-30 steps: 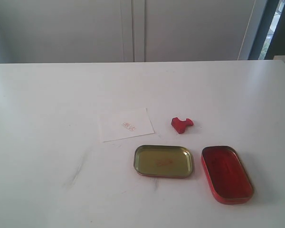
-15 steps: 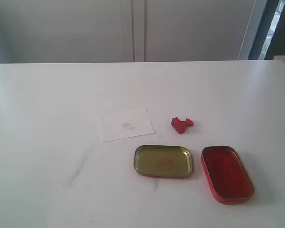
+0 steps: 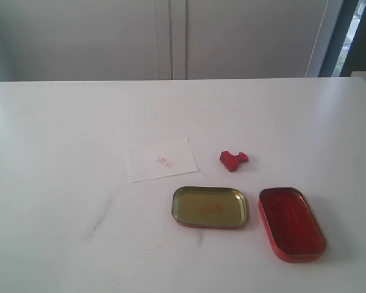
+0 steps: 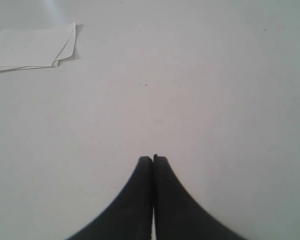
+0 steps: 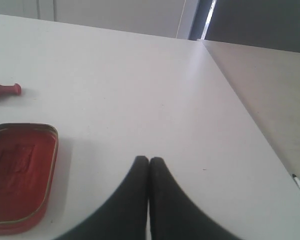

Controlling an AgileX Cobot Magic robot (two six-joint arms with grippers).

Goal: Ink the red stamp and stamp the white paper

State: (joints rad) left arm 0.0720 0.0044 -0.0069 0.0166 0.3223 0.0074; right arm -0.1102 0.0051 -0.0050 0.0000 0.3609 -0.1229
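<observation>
Both pincers are clenched on nothing: left pincer (image 4: pixel 153 159) over bare surface (image 4: pixel 215 100), right pincer (image 5: pixel 149 160) near the red tin half (image 5: pixel 20 175). The red stamp (image 3: pixel 233 160) lies on its side, just right of the white paper (image 3: pixel 151 166) and beyond the gold tin half (image 3: pixel 210 207). The paper carries a small red imprint, unreadable; we see no brands. We judge no step in hand; the paper is already stamped.

A white table (image 3: pixel 61 122) stands before pale grey panels (image 3: pixel 79 36), with a daylit window (image 3: pixel 355 24) at right.

No readable txt; red imprint (image 3: pixel 165 161) on the white paper (image 3: pixel 145 167) illegible.
</observation>
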